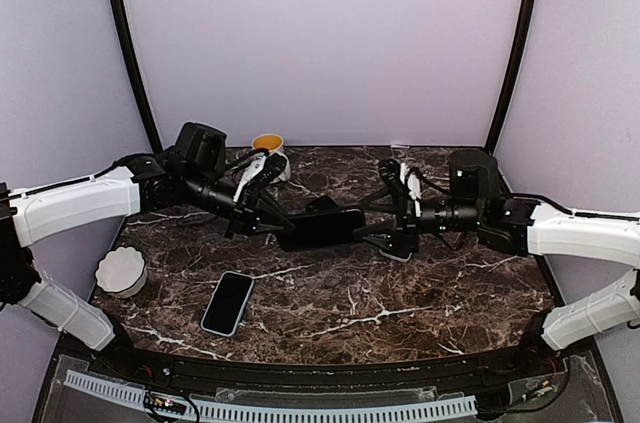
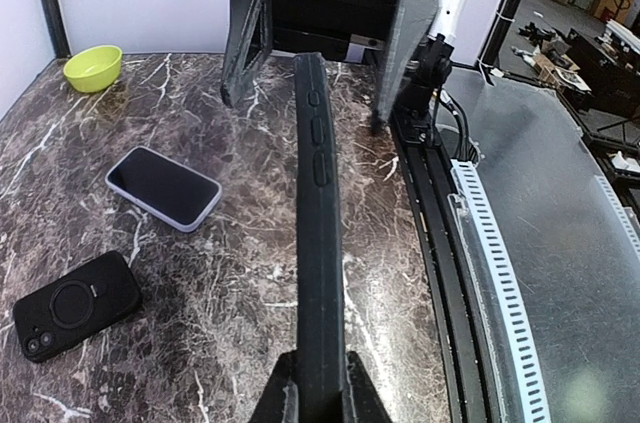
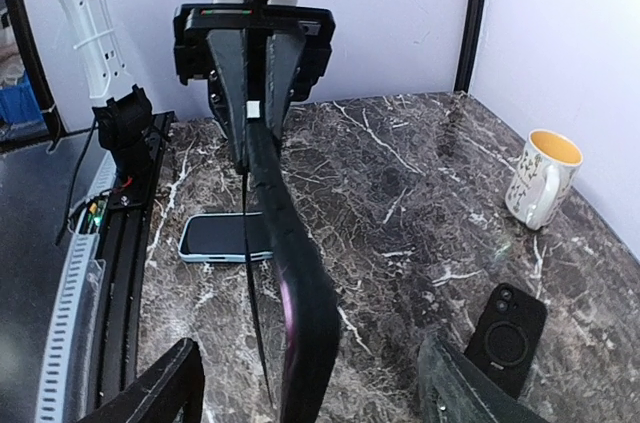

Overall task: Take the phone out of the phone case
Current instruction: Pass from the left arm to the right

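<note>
Gripped at 1 end of phone case (image 2: 318, 203) by left gripper (image 2: 320, 393), clamped shut; straddled at its far end by right gripper (image 3: 312, 383), jaws apart, not touching. Next, likely: close there, take it over from left gripper.

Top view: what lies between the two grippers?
A black cased phone, clamped by the left gripper, reaching into the open right gripper; top view.

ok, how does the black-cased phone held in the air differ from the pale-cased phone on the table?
The black-cased phone is off the table, on edge, one end clamped in the left gripper, the open right gripper at the other; the pale-cased phone lies flat, screen up, untouched. Case colour: black versus pale blue. Both appear cased.
</note>
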Tool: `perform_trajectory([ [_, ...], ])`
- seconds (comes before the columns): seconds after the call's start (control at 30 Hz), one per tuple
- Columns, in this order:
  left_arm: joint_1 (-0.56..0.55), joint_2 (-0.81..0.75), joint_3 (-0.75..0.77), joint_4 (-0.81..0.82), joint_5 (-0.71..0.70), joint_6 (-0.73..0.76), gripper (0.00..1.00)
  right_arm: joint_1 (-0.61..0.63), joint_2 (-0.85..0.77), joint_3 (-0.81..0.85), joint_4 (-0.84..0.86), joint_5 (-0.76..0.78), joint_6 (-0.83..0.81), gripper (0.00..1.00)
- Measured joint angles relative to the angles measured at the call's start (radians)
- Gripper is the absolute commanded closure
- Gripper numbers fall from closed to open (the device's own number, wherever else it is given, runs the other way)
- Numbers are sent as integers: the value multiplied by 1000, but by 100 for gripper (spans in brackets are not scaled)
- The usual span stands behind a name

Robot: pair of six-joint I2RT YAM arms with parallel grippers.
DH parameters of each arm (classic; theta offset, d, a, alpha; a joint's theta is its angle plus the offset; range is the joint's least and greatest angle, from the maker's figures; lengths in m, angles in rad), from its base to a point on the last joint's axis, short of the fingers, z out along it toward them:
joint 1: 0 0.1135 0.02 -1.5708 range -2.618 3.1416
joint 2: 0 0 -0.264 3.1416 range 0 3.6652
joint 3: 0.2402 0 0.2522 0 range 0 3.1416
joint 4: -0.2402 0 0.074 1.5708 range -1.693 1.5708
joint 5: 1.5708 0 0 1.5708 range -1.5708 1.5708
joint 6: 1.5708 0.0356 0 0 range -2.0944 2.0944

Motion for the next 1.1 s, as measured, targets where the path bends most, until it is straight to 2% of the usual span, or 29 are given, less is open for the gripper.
perform_trajectory([
  [0.07, -11, 0, 0, -2, -3, 5, 100, 4, 13, 16, -1, -6, -10, 51],
  [0.2, -23, 1, 0, -6, -9, 13, 100, 13, 37, 41, -2, -24, -18, 73],
  [0.3, -23, 1, -1, -8, -26, 18, 100, 20, 52, 53, -10, -43, -19, 96],
  [0.33, -23, 1, -1, -10, -28, 21, 100, 22, 56, 55, -12, -47, -25, 100],
  [0.5, -23, 1, -3, -30, -40, 60, 100, 24, 65, 56, -30, -84, -5, 100],
  [0.53, -23, 1, -3, -30, -40, 61, 94, 25, 65, 56, -29, -87, -2, 100],
  [0.57, -23, 1, -3, -30, -41, 62, 86, 25, 65, 55, -27, -87, 0, 100],
  [0.6, -23, 1, -3, -31, -43, 63, 65, 26, 65, 51, -22, -87, 4, 100],
  [0.63, -23, 1, -3, -31, -46, 64, 55, 26, 63, 42, -11, -85, 8, 100],
  [0.67, -24, 1, -3, -29, -54, 63, 37, 27, 59, 35, -2, -84, 11, 100],
  [0.7, -27, 1, -3, -22, -63, 62, 25, 32, 54, 24, 0, -71, 12, 100],
  [0.77, -27, -5, -3, -18, -81, 60, 18, 35, 39, -8, -2, -55, 14, 100],
  [1.1, -27, -195, -131, 47, -163, 111, 15, 39, -30, -90, -12, 98, -21, 100],
])
